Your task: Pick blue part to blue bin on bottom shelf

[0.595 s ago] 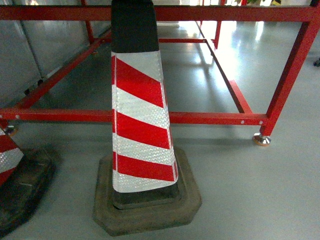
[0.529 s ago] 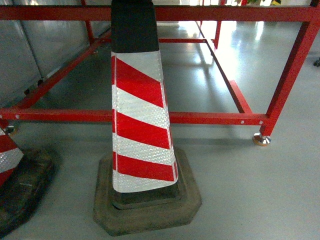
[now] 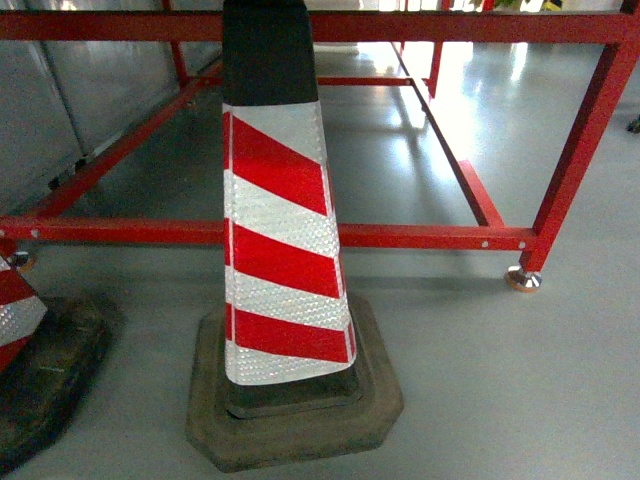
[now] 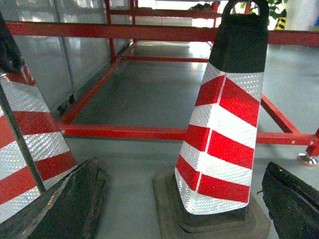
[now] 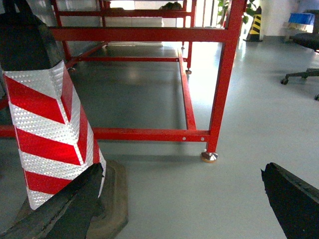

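Grey floor, striped cone, red metal frame

No readable text, labels or numbers; striped cone bears only red-white bands.

We are looking at bright daylight pouring in from the far end, blowing out to white glare on the glossy grey floor in the head view. The striped cone is sitting sharp, its reflective bands shimmering, and it is casting a soft shadow around its base. In the left wrist view the background is washing out up top. The dark gripper fingers at the bottom corners of both wrist views are staying underexposed and slightly soft against the evenly lit floor.
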{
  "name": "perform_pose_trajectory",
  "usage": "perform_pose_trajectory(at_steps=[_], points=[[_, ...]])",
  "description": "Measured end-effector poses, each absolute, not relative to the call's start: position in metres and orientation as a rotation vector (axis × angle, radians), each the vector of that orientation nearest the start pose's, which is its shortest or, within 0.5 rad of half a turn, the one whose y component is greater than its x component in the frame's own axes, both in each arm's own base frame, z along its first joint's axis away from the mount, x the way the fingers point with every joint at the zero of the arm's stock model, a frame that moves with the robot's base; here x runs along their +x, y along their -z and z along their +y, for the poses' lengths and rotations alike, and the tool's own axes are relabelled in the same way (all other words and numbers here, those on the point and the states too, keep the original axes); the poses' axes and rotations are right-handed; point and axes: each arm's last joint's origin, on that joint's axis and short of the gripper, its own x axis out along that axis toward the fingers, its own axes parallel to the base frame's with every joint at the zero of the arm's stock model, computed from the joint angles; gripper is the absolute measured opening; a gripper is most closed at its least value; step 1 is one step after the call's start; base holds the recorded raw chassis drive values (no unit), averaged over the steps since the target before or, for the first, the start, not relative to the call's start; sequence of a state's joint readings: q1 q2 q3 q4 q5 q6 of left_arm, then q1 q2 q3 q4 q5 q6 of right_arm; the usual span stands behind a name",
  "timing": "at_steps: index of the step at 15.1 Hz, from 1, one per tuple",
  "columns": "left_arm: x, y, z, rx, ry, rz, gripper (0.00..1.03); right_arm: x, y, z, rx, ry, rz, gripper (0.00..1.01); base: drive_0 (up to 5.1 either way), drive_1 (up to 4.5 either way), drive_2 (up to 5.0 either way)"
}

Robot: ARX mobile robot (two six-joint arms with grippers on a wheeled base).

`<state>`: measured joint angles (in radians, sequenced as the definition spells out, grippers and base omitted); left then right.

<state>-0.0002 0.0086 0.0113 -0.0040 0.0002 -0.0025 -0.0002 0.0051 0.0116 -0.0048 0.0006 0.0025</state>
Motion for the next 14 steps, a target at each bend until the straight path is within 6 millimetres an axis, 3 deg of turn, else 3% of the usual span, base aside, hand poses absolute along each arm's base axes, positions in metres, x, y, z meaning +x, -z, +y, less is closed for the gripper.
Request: perform_pose_trajectory(at_steps=[14], points=[[0.0975,-0.1663,0.0,-0.003,0.0,0.001,0.98,0.0973,-0.1665,0.0,0.002,0.001,-0.001,0.98,0.0,0.0,0.0]])
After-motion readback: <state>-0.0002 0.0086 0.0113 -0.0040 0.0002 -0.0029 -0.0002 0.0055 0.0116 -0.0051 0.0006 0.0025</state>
